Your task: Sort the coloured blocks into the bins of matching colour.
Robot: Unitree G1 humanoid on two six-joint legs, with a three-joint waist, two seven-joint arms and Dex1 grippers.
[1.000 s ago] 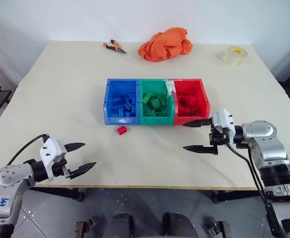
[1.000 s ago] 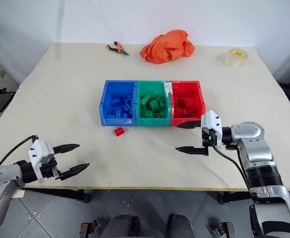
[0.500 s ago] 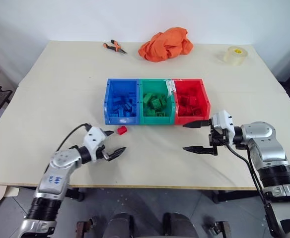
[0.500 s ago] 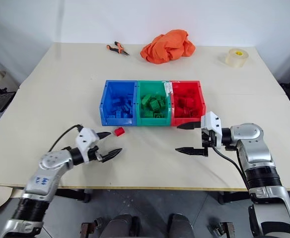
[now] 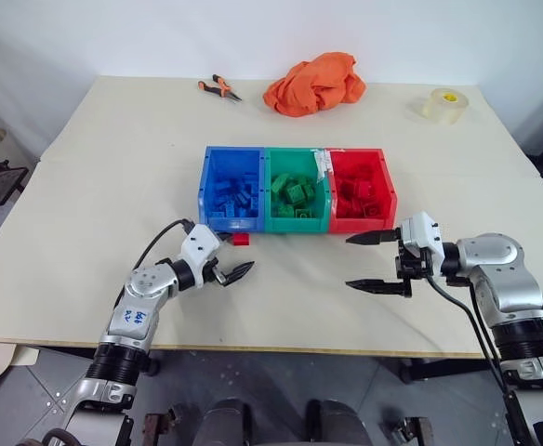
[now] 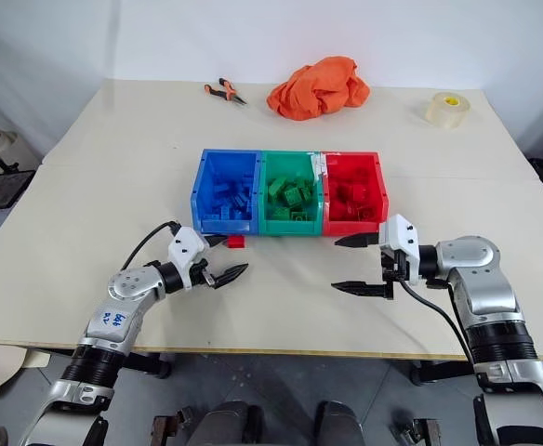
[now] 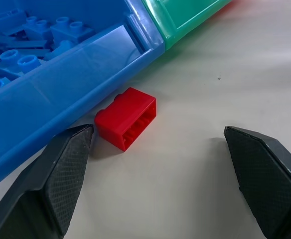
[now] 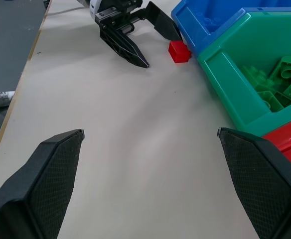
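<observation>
Leftover small red studded plastic brick sits on the pale surface against the blue plastic bin, at its 6 o'clock. Left pincer is spread wide around it, probably lining up a grab. Right pincer hangs wide, empty.

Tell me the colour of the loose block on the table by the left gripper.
Red. The block shows best in the left wrist view, beside the blue bin.
</observation>
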